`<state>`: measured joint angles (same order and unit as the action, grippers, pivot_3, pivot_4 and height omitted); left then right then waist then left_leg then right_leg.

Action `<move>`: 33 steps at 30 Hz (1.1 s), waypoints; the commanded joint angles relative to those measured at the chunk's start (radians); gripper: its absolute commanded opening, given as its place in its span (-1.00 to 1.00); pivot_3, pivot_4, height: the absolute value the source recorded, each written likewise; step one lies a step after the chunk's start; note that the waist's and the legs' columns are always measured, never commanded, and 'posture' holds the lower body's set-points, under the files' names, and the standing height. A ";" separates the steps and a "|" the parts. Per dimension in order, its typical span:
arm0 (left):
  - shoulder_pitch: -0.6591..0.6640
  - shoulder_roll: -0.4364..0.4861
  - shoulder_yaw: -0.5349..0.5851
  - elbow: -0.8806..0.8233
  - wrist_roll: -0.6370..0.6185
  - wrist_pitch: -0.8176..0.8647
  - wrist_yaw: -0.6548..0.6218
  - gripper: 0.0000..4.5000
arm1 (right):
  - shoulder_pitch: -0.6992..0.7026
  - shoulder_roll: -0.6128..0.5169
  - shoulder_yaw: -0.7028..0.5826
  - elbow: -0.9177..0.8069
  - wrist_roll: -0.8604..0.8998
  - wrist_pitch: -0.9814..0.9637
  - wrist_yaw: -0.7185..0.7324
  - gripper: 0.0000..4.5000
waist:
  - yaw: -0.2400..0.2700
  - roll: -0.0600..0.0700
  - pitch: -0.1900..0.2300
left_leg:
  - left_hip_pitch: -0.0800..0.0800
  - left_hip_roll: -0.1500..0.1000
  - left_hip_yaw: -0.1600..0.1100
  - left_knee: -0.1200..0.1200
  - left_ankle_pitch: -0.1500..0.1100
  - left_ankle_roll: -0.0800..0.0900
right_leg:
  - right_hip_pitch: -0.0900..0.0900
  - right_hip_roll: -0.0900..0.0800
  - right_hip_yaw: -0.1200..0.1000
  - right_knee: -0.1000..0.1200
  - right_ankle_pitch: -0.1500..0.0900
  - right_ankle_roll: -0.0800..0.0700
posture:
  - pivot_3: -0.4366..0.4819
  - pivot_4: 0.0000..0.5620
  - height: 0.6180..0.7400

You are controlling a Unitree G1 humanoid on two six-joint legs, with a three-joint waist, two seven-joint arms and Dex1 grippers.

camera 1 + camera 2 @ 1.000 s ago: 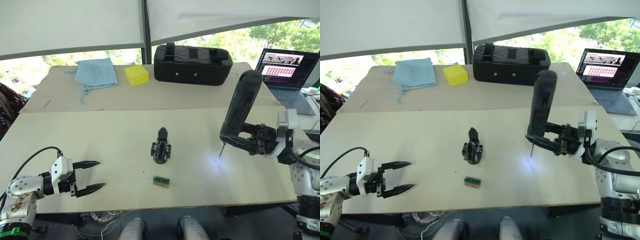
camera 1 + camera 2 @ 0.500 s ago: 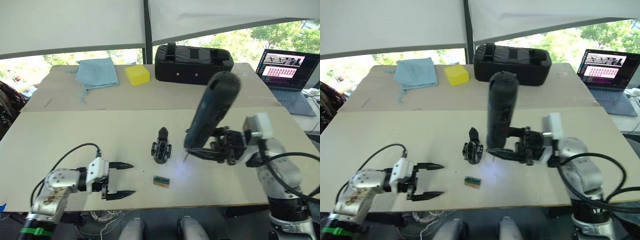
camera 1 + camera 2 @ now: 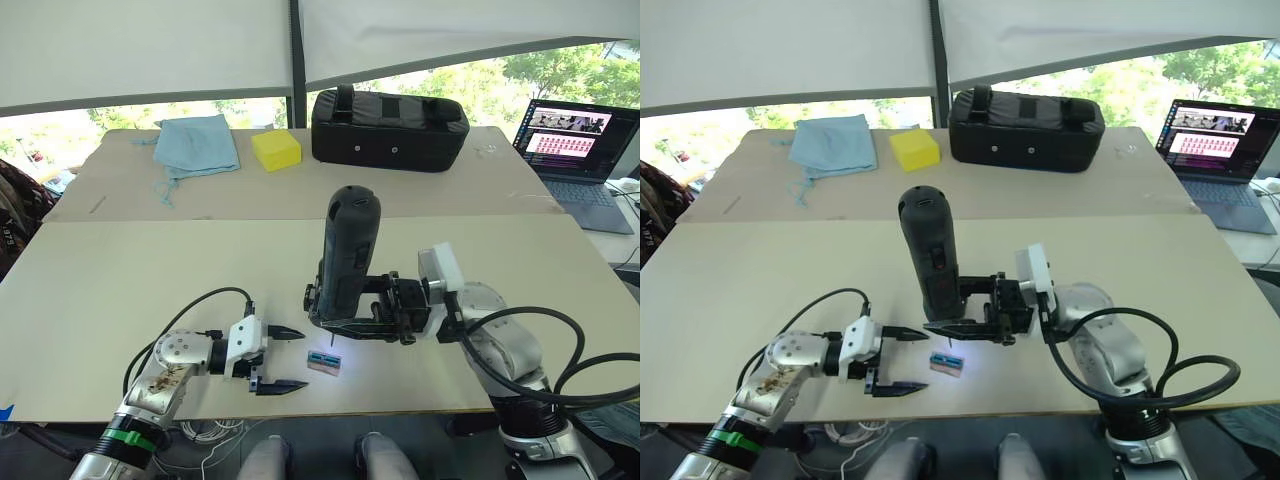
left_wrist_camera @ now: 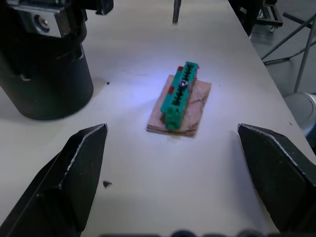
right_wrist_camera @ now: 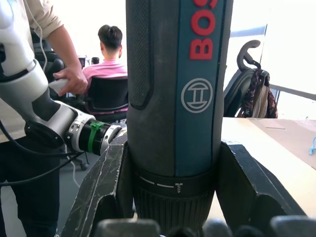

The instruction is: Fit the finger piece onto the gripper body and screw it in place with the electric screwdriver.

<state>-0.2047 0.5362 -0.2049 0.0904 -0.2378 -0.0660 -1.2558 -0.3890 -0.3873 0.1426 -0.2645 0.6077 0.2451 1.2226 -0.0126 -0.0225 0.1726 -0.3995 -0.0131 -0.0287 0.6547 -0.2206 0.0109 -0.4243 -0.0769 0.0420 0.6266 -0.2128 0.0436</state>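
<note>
- The right gripper [image 3: 345, 330] has its two fingers clamped on the lower end of the one electric screwdriver [image 3: 345, 255], which stands nearly upright at the centre of the left eye view, bit pointing down at the worktop [image 3: 120, 280].
- The left gripper [image 3: 287, 358] lies low at the lower left of centre, its two fingers [image 4: 64, 177] spread apart and holding nothing.
- Between those fingertips' line and the screwdriver bit sits one small green-and-brown block [image 3: 324, 364], lit by a bluish glow.
- The one gripper body [image 3: 311, 297] is mostly hidden behind the screwdriver, just left of its shaft; the finger piece on it cannot be made out.
- Along the top of the frame: one blue cloth [image 3: 195, 143], one yellow sponge [image 3: 275, 149], one black bag [image 3: 388, 128], and one laptop [image 3: 578, 140] at the upper right.
</note>
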 commanded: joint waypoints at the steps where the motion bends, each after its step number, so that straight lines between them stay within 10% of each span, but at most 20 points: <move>1: -0.011 -0.023 -0.030 -0.011 0.008 -0.006 0.009 0.98 | -0.022 0.018 0.002 -0.012 0.002 -0.044 0.010 -0.15 | 0.001 0.000 0.000 | 0.000 0.000 0.000 0.000 0.000 0.000 | 0.000 0.000 0.000 0.000 0.000 0.000 | -0.05 -0.47 1.00; 33: -0.010 -0.019 -0.071 -0.045 0.033 0.069 0.037 0.98 | -0.005 0.036 0.032 0.036 -0.036 -0.072 0.025 -0.15 | -0.001 0.000 0.000 | 0.000 -0.003 -0.003 0.004 0.000 0.000 | 0.001 0.000 0.000 0.003 0.000 0.001 | -0.05 -0.47 1.00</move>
<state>-0.2298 0.5106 -0.2630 0.0537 -0.2113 -0.0001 -1.2213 -0.3843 -0.3557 0.1859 -0.1869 0.5519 0.1992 1.2427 -0.0134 -0.0226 0.1725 -0.3996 -0.0160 -0.0317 0.6589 -0.2207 0.0109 -0.4236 -0.0772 0.0421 0.6296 -0.2123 0.0446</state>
